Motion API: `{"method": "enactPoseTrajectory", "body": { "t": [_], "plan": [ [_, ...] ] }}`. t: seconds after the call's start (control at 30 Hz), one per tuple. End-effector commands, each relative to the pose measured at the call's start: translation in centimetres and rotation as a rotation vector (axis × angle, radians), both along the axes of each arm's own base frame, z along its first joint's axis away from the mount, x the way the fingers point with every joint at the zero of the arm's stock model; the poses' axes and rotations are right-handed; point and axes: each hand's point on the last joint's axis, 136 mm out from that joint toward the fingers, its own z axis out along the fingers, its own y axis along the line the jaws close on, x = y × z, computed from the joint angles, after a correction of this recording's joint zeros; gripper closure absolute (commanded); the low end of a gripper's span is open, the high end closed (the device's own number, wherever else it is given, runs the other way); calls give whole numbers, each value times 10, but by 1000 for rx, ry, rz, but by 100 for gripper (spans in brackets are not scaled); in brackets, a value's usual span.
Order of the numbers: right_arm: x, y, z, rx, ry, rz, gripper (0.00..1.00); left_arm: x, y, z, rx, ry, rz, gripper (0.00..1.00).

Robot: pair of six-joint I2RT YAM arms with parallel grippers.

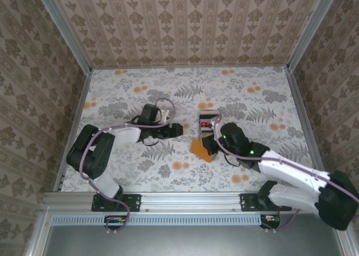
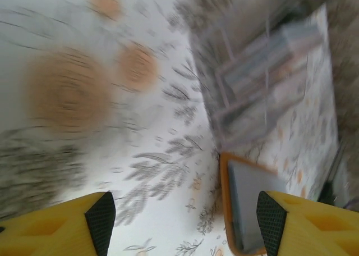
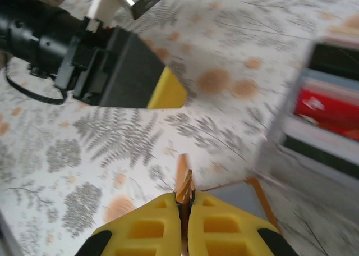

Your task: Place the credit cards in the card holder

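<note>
Card holder [image 1: 200, 149] pinched by one edge
Right gripper [image 3: 185, 202] was clamped on its orange rim; left gripper [image 2: 185, 219] stood wide, empty

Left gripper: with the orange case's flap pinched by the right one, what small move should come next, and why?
Probably ease the open left gripper toward the orange card holder and line up on it. The right gripper is shut on the flap of the small flat orange card holder, its grey inside showing, and the left jaws hold nothing.
</note>
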Motion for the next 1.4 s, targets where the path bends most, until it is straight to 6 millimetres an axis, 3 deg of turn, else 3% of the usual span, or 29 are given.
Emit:
{"method": "enactPoseTrajectory", "body": {
  "t": [0.0,0.1,0.23,0.3,0.4,0.57,0.67,0.83,0.97,1.1,1.37],
  "plan": [
    [5,55,36,95,-54,193,92,17,32,29,-114,9,141,29],
    [9,97,52,112,-65,304,91,20,75,39,-97,8,252,28],
    [1,144,57,109,-63,441,91,19,130,53,-63,-11,394,26],
    [-6,155,41,67,-19,499,91,15,152,58,-59,-14,457,26],
    [-13,149,-1,-10,76,503,89,8,168,57,-50,-16,501,26],
    [-9,105,-72,-157,178,354,89,1,167,38,-49,24,497,29],
    [-6,84,-93,-178,192,281,89,-2,160,27,-46,55,470,30],
    [3,74,-98,-172,171,221,89,-12,141,19,-11,81,393,32],
    [6,73,-92,-162,151,202,89,-31,125,9,68,110,310,33],
    [12,67,-92,-178,140,170,89,-48,133,-9,153,156,313,34],
    [28,44,-95,-184,150,51,89,-60,136,-20,181,226,309,34]
  ]
}}
